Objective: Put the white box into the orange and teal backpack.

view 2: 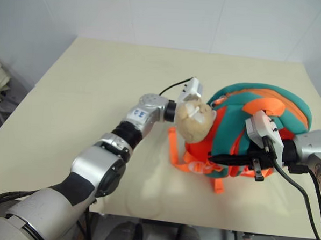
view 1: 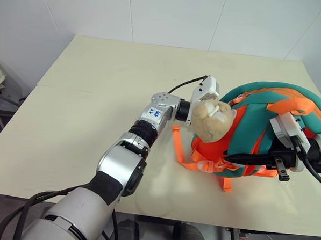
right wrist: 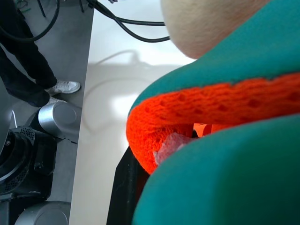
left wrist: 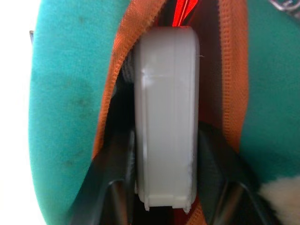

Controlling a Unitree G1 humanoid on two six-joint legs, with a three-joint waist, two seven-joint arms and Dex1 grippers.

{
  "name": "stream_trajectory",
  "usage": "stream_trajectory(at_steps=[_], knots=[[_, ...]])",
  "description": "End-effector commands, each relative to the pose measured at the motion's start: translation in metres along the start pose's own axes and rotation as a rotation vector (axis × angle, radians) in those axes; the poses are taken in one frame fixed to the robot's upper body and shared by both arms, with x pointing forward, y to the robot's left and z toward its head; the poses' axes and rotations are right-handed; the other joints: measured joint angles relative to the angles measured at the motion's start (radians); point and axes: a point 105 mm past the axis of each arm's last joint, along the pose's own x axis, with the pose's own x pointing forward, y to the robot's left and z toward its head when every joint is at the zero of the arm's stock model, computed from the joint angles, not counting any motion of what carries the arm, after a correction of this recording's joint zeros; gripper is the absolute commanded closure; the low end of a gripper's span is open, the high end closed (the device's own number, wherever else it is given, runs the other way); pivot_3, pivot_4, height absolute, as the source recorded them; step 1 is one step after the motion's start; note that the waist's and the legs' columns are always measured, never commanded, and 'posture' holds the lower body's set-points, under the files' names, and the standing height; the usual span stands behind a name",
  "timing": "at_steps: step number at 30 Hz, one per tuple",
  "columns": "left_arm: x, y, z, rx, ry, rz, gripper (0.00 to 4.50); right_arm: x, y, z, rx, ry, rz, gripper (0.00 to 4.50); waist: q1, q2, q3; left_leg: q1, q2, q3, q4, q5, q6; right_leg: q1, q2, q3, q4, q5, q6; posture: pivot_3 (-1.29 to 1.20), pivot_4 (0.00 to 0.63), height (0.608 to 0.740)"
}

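Note:
The orange and teal backpack (view 1: 280, 102) lies on the table at the right, its tan plush head (view 1: 211, 120) facing my left arm. My left gripper (left wrist: 166, 140) reaches into the zipped opening from the left, past the plush head, and is partly open around the white box (left wrist: 166, 84). The box stands on edge between the orange zipper borders (left wrist: 119, 70), most of it inside the bag. My right gripper (view 1: 234, 156) is shut on the backpack's orange edge (right wrist: 187, 117) at its near side, and one black finger (right wrist: 124, 187) shows under the fabric.
The cream table (view 1: 97, 95) stretches far to the left and back. Loose orange straps (view 1: 180, 148) trail on it beside the bag. Near the table's front edge, a person's dark trouser legs and white shoe (right wrist: 65, 86) stand on the grey floor.

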Motion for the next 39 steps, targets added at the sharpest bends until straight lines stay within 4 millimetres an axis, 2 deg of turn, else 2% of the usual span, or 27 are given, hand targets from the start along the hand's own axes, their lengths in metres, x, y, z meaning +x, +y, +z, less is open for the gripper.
stream_trajectory(at_steps=[1, 6, 7, 14, 19, 22, 25, 30, 39], knots=[[0.013, -0.002, 0.010, 0.018, 0.019, -0.017, 1.62, 0.000, 0.001, 0.005, -0.029, -0.007, -0.004, 3.92, 0.000, 0.000, 0.000, 0.000, 0.000, 0.000, 0.000, 0.000, 0.000, 0.000, 0.000, 0.000, 0.000, 0.000, 0.000, 0.00, 0.150, 0.740], [0.013, -0.001, 0.009, 0.010, 0.048, -0.011, 0.15, 0.000, 0.000, 0.005, -0.032, -0.007, -0.007, 3.92, 0.000, 0.000, 0.000, 0.000, 0.000, 0.000, 0.000, 0.000, 0.000, 0.000, 0.000, 0.000, 0.000, 0.000, 0.000, 0.00, 0.150, 0.740], [0.013, 0.000, 0.010, 0.011, 0.044, -0.008, 0.01, 0.000, 0.000, 0.005, -0.032, -0.007, -0.008, 3.92, 0.000, 0.000, 0.000, 0.000, 0.000, 0.000, 0.000, 0.000, 0.000, 0.000, 0.000, 0.000, 0.000, 0.000, 0.000, 0.00, 0.150, 0.740], [0.007, 0.002, 0.027, 0.117, -0.016, 0.007, 0.01, -0.001, 0.000, 0.005, -0.033, -0.003, -0.009, 3.92, 0.000, 0.000, 0.000, 0.000, 0.000, 0.000, 0.000, 0.000, 0.000, 0.000, 0.000, 0.000, 0.000, 0.000, 0.000, 0.00, 0.150, 0.740], [0.002, 0.000, 0.033, 0.131, -0.033, -0.016, 0.01, -0.001, -0.001, 0.005, -0.033, -0.001, -0.010, 3.92, 0.000, 0.000, 0.000, 0.000, 0.000, 0.000, 0.000, 0.000, 0.000, 0.000, 0.000, 0.000, 0.000, 0.000, 0.000, 0.00, 0.150, 0.740], [-0.002, 0.001, 0.035, 0.135, -0.035, -0.015, 0.62, -0.001, -0.001, 0.004, -0.031, 0.000, -0.010, 3.92, 0.000, 0.000, 0.000, 0.000, 0.000, 0.000, 0.000, 0.000, 0.000, 0.000, 0.000, 0.000, 0.000, 0.000, 0.000, 0.00, 0.150, 0.740], [-0.010, 0.001, 0.038, 0.163, -0.031, -0.016, 1.56, -0.001, -0.002, 0.004, -0.032, 0.002, -0.012, 3.92, -0.002, 0.000, 0.000, 0.000, 0.000, 0.000, 0.000, 0.000, 0.000, 0.000, 0.000, 0.000, 0.000, 0.000, 0.000, 0.00, 0.150, 0.740], [-0.022, -0.001, 0.042, 0.177, -0.025, -0.028, 1.56, -0.001, -0.003, 0.004, -0.030, 0.003, -0.013, 3.92, -0.002, 0.000, 0.000, 0.000, 0.000, 0.000, 0.000, 0.000, 0.000, 0.000, 0.000, 0.000, 0.001, 0.000, 0.000, 0.00, 0.150, 0.740], [-0.046, -0.009, 0.035, 0.189, 0.024, -0.044, 1.56, -0.001, -0.003, 0.003, -0.031, 0.005, -0.012, 3.92, -0.002, 0.000, 0.000, 0.000, 0.000, 0.000, 0.000, 0.000, 0.000, 0.000, 0.000, 0.000, 0.001, 0.000, 0.000, 0.00, 0.150, 0.740]])
